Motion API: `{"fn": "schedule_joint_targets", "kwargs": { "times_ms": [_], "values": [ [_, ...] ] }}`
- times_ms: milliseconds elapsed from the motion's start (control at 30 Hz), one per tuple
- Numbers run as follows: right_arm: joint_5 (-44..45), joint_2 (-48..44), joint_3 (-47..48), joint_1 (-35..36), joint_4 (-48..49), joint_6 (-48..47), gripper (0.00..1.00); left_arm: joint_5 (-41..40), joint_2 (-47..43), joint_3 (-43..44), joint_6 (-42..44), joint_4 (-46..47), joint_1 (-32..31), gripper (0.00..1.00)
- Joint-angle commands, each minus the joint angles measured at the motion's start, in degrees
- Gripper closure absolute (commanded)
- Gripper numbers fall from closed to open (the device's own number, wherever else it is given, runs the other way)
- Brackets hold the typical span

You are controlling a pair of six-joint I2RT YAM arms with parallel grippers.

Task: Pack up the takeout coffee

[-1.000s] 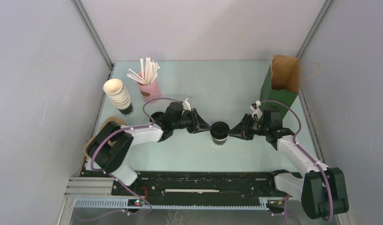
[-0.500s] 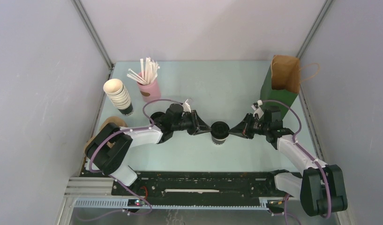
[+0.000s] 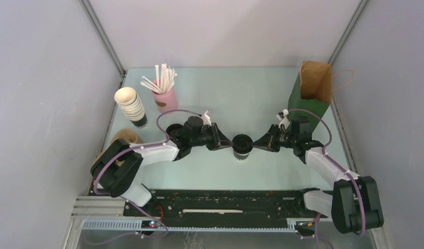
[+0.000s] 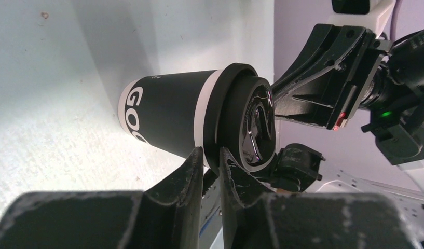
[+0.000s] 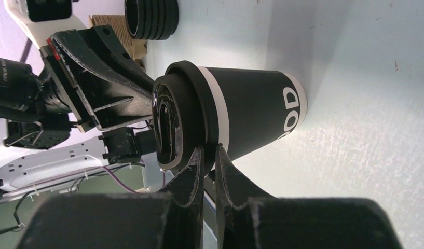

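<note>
The takeout coffee [image 3: 242,147], a small dark cup with a black lid, stands upright at the table's middle. My left gripper [image 3: 231,141] reaches in from the left and my right gripper [image 3: 255,143] from the right. In the left wrist view the left gripper [image 4: 212,153] is shut thinly on the rim of the lid [image 4: 251,124]. The right wrist view has the right gripper [image 5: 208,150] pinching the opposite side of the lid's rim [image 5: 186,109]. The cup's white-lettered wall [image 5: 256,111] is free of both.
A tall green-and-brown paper bag [image 3: 311,96] stands open at the back right. A stack of lidless cups [image 3: 131,106] and a pink holder of stirrers [image 3: 164,93] stand at the back left. Loose black lids [image 3: 173,130] sit behind the left arm.
The right gripper's fingers have closed in onto the lid's rim. The left fingers narrowed slightly. Both wrists edged to the left with the cup, which has barely moved.
</note>
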Motion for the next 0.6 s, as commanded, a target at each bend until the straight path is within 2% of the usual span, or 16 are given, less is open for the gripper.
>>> {"fn": "schedule_joint_targets", "kwargs": {
  "times_ms": [0,233,500,567],
  "values": [
    [8.1,4.5,-2.5,2.4,-5.4,-8.1,0.96,-3.5,0.3,2.6,8.5,-13.6,-2.8,0.79],
    [20.1,4.4,-2.5,6.4,-8.0,-10.4,0.96,-10.8,0.0,3.8,13.0,-21.5,-4.9,0.8],
    [27.9,5.0,-3.2,10.7,-2.7,-4.5,0.97,-17.4,0.5,5.8,16.2,-28.3,-6.8,0.82],
    [27.0,5.2,-3.3,10.1,-0.6,-4.0,0.97,-17.3,0.6,5.6,16.3,-28.1,-6.8,0.82]
  ]
}}
